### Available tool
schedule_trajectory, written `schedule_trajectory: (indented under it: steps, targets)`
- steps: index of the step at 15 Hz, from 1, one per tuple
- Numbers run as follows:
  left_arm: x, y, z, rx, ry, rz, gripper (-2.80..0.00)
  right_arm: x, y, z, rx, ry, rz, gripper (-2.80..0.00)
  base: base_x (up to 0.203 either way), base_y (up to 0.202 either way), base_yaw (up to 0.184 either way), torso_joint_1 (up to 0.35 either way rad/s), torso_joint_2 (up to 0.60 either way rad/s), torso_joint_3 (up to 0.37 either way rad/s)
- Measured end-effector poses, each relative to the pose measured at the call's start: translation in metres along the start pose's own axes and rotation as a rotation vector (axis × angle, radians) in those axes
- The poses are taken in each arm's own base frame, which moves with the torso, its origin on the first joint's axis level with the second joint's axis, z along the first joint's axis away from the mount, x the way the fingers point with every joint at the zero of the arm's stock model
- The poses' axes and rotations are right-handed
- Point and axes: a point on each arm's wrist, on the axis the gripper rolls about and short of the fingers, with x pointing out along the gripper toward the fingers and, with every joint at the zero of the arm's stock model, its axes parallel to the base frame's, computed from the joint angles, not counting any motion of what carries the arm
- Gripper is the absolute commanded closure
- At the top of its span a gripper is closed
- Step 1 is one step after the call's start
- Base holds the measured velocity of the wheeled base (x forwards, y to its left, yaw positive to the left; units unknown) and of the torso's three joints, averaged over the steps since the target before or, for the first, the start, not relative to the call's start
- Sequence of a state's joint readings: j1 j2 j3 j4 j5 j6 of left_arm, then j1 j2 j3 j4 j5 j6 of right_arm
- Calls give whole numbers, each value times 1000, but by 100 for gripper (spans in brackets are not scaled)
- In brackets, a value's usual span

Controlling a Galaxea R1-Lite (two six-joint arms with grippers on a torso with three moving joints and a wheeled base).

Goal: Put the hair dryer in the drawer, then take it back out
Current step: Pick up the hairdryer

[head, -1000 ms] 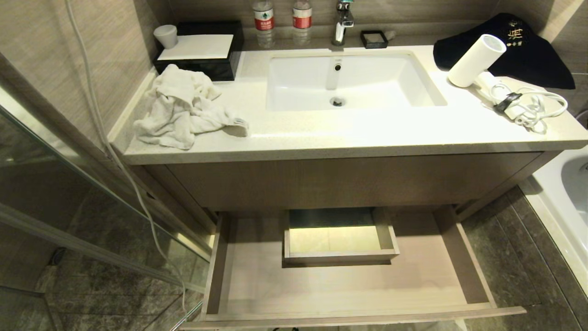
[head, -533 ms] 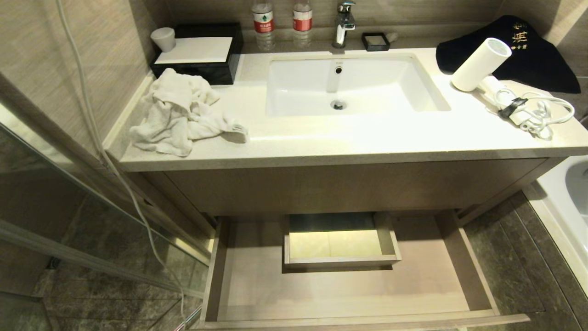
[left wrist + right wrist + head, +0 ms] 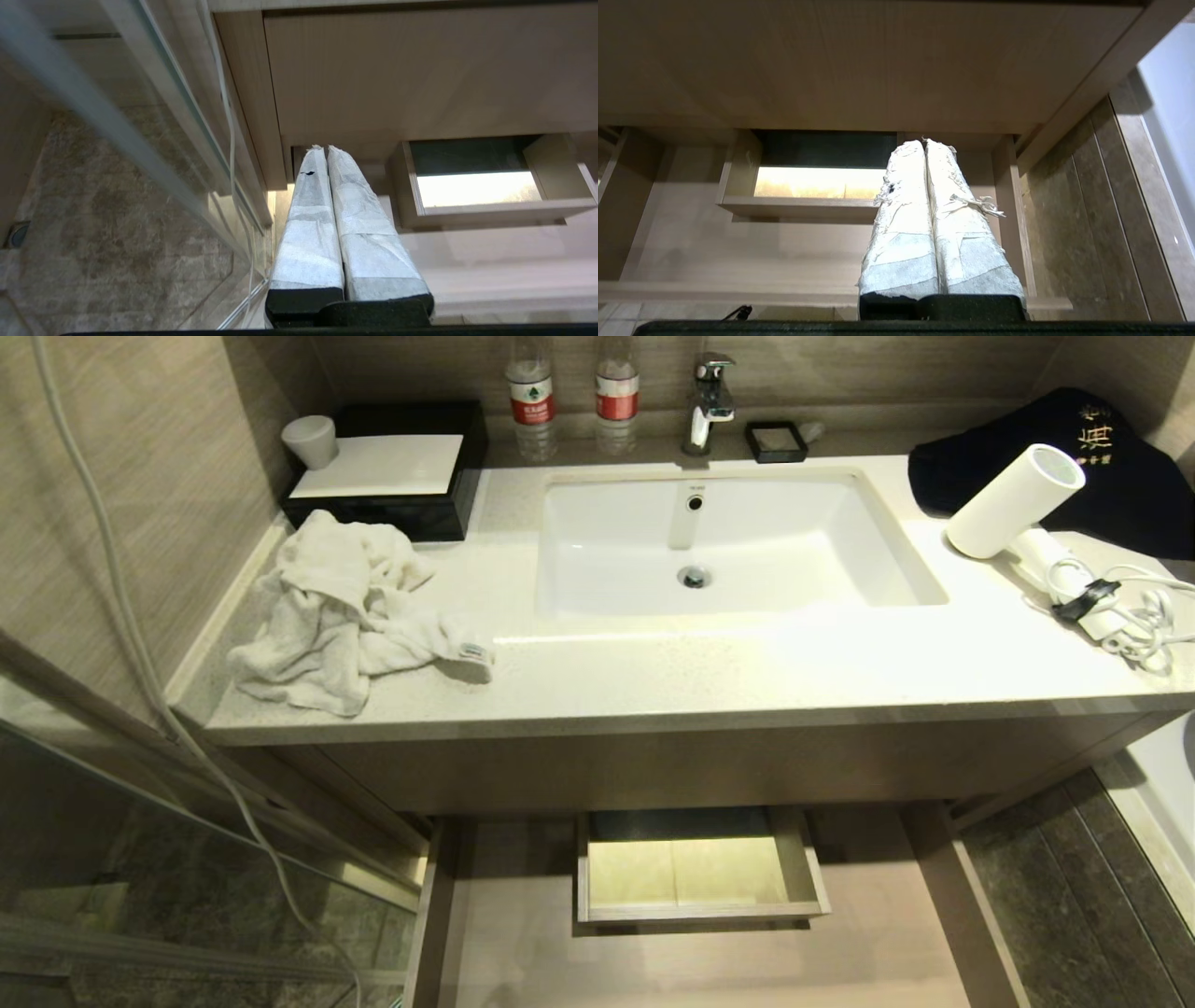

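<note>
Gold characters, unreadable, on the dark cloth; bottle labels illegible.

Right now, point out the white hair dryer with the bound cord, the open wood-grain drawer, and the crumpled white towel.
white hair dryer (image 3: pixel 1016 502): head view, middle of its cylindrical barrel.
wood-grain drawer (image 3: pixel 878 933): head view, bare floor right of the boxed cutout.
crumpled white towel (image 3: pixel 336 611): head view, middle of the heap.

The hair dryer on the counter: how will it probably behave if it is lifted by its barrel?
The hair dryer has a smooth, round barrel, so it may slip or roll in a grip. Its cord is bundled by a black strap, so it will likely hang as one lump, not trail.
</note>
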State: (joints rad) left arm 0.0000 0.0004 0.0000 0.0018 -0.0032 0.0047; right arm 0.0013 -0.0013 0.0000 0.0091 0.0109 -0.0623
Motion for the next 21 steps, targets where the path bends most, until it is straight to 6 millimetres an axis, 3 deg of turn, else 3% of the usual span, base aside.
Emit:
schedule_trajectory:
  steps: [12,21]
  targets:
    - [0,0,0,0,0,0,0,0,0,0,1,0,0,0,0,0,0,367,-242,126]
    - [0,0,0,0,0,0,0,0,0,0,6,-4,-1,0,0,0,0,45,-35,9]
